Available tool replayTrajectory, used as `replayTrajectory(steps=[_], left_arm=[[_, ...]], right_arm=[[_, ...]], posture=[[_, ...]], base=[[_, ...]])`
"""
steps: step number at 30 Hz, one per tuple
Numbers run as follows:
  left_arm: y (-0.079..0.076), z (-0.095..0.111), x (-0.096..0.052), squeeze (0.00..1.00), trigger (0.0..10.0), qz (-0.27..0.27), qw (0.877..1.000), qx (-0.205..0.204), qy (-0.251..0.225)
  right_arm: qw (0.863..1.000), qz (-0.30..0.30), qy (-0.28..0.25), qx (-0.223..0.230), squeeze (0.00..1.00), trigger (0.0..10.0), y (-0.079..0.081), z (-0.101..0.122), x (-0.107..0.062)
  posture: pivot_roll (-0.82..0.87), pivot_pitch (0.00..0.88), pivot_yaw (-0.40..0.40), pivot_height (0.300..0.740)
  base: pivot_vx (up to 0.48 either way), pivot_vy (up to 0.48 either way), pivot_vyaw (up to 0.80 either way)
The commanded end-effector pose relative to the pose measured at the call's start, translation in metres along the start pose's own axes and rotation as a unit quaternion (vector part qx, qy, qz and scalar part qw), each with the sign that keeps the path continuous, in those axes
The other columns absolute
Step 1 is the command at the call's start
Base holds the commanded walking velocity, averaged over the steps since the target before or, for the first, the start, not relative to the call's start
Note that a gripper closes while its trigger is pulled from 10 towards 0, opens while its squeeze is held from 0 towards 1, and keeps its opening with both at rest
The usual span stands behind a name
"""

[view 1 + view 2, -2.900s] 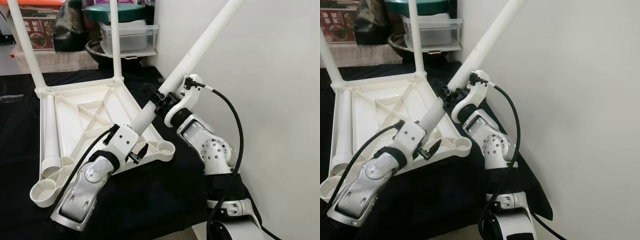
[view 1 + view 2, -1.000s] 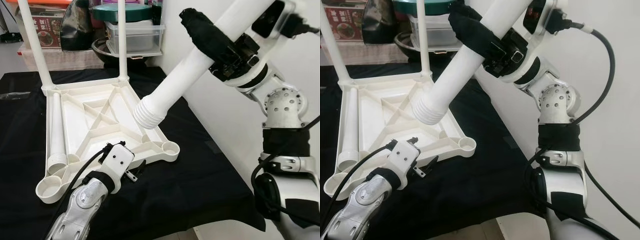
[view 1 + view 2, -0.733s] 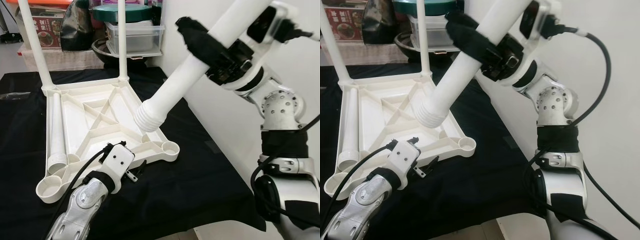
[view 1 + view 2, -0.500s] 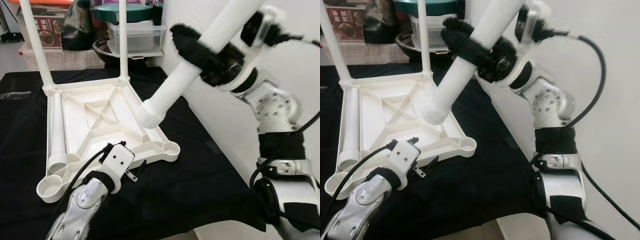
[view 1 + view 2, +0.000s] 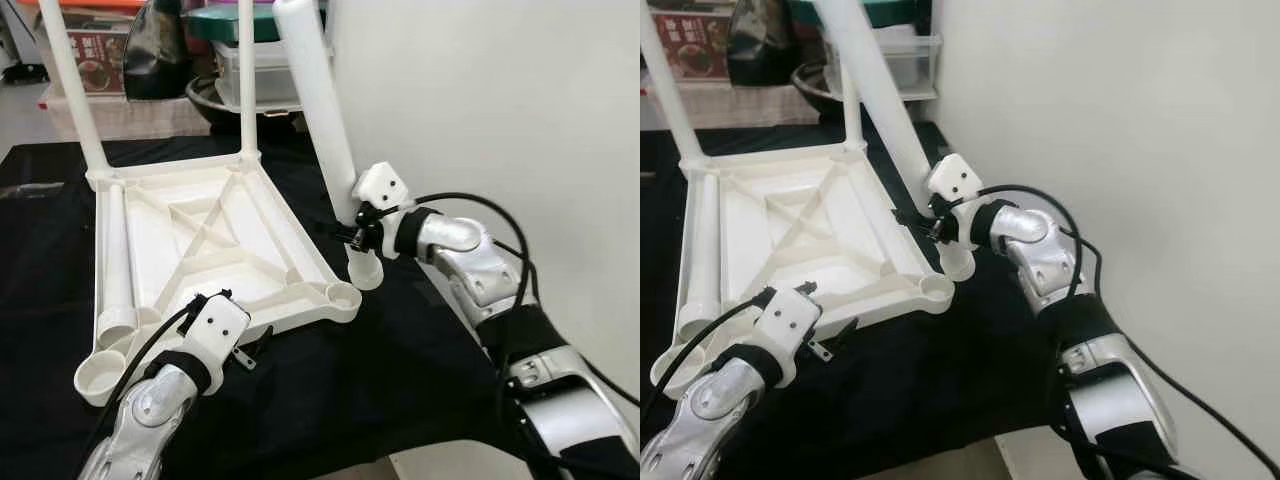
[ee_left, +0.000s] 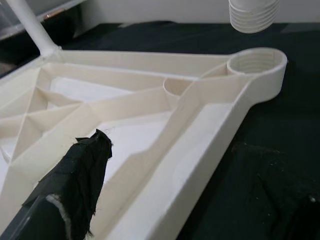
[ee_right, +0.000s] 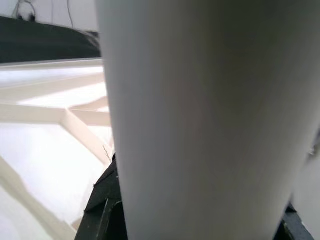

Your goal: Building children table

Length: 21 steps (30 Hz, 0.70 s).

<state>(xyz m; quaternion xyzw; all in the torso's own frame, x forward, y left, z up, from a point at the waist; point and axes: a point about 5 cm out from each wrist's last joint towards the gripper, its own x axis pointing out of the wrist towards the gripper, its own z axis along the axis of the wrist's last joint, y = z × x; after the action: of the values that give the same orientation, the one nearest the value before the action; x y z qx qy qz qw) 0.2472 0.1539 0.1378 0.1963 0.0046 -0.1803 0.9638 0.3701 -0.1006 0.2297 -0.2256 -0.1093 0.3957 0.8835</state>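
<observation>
The white children's tabletop (image 5: 200, 240) lies upside down on the black-covered bench (image 5: 400, 370), its ribbed underside facing up. Two white legs already stand upright in its far corners, the far-left leg (image 5: 70, 90) and the far-right leg (image 5: 246, 75); another loose leg (image 5: 115, 265) lies flat along the tabletop's left edge. The right end effector (image 5: 352, 228) is clamped around a fourth leg (image 5: 320, 130) low on its shaft, holding it nearly upright with a slight lean to the left at the top. That leg's threaded end (image 6: 252, 15) hangs just above and beside the empty near-right corner socket (image 5: 343, 295) (close to it, though not seated in it). The left end effector (image 5: 250, 348) sits at the near edge of the tabletop, between the two near corner sockets, its cloth-wrapped finger (image 6: 75, 185) reaching over the ribs; I cannot tell how far apart its fingers are. Behind the bench, plastic storage boxes (image 5: 255, 70) are stacked on a cloth-covered stand beside the white wall (image 5: 480, 90).
</observation>
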Motion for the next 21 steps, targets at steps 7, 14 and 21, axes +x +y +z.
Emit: replayTrajectory(steps=[7, 14, 21], left_arm=[[0.023, -0.011, -0.015, 0.0, 10.0, 0.07, 0.997, 0.01, 0.03], [0.022, -0.01, -0.014, 0.0, 10.0, 0.07, 0.997, 0.011, 0.028], [0.021, -0.006, -0.011, 0.0, 10.0, 0.066, 0.998, 0.012, 0.019]], right_arm=[[0.995, -0.071, -0.011, -0.065, 0.0, 0.0, 0.048, -0.046, 0.004], [0.995, -0.076, -0.03, -0.062, 0.0, 0.0, 0.056, -0.048, 0.006], [0.991, -0.088, -0.062, 0.077, 0.0, 0.0, 0.071, -0.053, 0.011]], posture=[[0.21, 0.0, -0.12, 0.74], [0.21, 0.0, -0.121, 0.74], [0.21, 0.0, -0.113, 0.74]], base=[[0.0, 0.0, 0.0], [0.0, 0.0, 0.0], [0.0, 0.0, 0.0]])
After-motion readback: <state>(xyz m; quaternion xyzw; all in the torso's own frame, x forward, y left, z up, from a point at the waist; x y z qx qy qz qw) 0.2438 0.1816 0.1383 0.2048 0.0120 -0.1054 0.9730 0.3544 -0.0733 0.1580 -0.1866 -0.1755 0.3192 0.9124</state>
